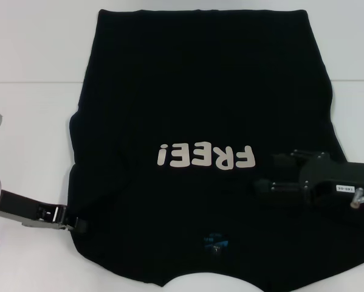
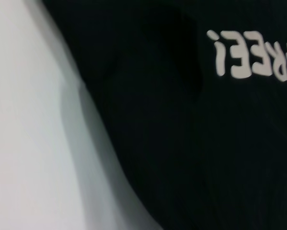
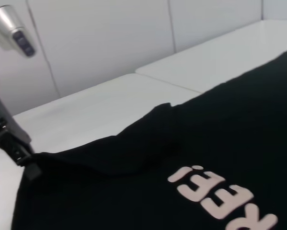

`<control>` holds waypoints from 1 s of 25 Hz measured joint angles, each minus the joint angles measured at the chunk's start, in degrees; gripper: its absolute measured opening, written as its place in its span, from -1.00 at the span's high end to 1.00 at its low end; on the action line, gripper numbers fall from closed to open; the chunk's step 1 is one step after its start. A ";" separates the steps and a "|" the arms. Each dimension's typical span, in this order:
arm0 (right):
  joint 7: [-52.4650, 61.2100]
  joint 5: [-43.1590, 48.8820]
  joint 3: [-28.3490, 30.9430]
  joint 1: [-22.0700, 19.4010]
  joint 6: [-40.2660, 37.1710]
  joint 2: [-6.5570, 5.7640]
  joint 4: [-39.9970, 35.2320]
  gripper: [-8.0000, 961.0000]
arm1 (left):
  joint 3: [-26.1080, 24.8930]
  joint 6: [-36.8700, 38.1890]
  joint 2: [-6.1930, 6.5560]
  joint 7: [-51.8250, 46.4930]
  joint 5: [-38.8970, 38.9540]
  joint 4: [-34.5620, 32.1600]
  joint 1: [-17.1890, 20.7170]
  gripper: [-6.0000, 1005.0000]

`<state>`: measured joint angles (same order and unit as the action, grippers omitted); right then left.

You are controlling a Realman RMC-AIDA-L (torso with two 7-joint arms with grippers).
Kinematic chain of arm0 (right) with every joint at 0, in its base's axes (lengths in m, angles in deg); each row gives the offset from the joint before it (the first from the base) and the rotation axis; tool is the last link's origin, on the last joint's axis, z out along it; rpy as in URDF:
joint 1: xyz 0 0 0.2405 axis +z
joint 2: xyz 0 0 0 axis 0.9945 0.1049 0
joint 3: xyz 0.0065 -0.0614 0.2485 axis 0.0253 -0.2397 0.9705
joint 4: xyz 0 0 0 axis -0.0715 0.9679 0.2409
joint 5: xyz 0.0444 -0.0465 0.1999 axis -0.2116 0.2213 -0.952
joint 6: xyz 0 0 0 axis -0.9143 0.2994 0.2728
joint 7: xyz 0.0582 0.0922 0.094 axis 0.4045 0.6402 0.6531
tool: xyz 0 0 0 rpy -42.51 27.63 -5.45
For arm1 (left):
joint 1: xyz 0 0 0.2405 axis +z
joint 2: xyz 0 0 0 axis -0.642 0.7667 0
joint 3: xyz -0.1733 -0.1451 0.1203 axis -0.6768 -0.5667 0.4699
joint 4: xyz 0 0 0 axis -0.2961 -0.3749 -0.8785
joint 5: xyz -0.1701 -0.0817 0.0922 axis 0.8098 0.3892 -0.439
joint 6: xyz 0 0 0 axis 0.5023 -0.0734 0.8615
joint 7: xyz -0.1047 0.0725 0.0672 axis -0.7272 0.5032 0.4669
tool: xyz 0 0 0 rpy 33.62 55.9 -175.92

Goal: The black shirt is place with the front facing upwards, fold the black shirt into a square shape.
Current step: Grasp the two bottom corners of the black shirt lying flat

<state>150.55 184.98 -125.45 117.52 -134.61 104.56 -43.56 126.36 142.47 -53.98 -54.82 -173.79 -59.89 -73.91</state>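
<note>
Black shirt (image 1: 200, 109) covers most of the white table (image 1: 30, 121), front up, hem at the far edge and collar at the near edge, where a small blue neck label (image 1: 217, 242) shows. Cream letters "FREE!" (image 1: 206, 157) sit across the middle and read upside down from the head camera. Both sleeves appear folded in over the body, so the side edges run fairly straight, with a soft bulge of cloth on the left where the folded layer lies.

The left gripper (image 1: 78, 224) reaches in low from the near left and meets the shirt's left edge close to the shoulder; its tips are dark against the dark cloth, so whether they pinch the fabric or stand apart cannot be told. From the right wrist camera the same gripper (image 3: 30, 167) shows at that corner of the shirt (image 3: 181, 158).

The right gripper (image 1: 273, 173) lies over the shirt on the right, just beside the end of the lettering, its fingers (image 1: 285, 158) pointing left and spread apart above the fabric.
</note>
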 joint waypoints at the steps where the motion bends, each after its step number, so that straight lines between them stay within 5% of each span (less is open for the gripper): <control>1: 1.22 0.04 0.00 -0.04 -0.14 -0.28 -0.34 -0.83 | -0.24 0.17 0.02 0.02 0.15 -0.02 0.02 0.36; 8: 22.35 5.33 -0.35 -0.38 -2.40 -3.73 -8.29 -0.83 | -1.25 1.25 0.05 0.80 0.22 -0.08 -0.20 0.82; 9: 31.76 9.13 -0.37 0.09 -4.56 -5.82 -11.08 -0.83 | -1.13 1.35 0.07 0.80 0.17 0.07 -0.30 0.87; 10: 31.76 9.13 -0.37 0.09 -4.56 -5.82 -11.08 -0.83 | -1.05 1.45 0.08 0.81 0.16 0.16 -0.38 0.92; 15: 53.18 19.90 0.03 2.71 -13.15 -11.20 -13.85 -0.83 | -1.31 2.15 0.14 1.19 0.37 0.24 -0.57 0.92; 20: 60.93 29.24 0.25 4.29 -21.78 -11.45 -15.35 -0.83 | -1.34 2.46 0.26 2.28 0.86 0.39 -0.57 0.92; 25: 62.56 33.35 0.28 4.29 -20.50 -10.99 -12.35 -0.83 | -1.34 2.47 0.28 2.99 0.95 0.45 -0.57 0.92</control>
<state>213.10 218.33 -125.17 121.82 -155.12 93.57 -55.91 125.02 144.94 -53.69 -51.84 -172.84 -59.44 -74.48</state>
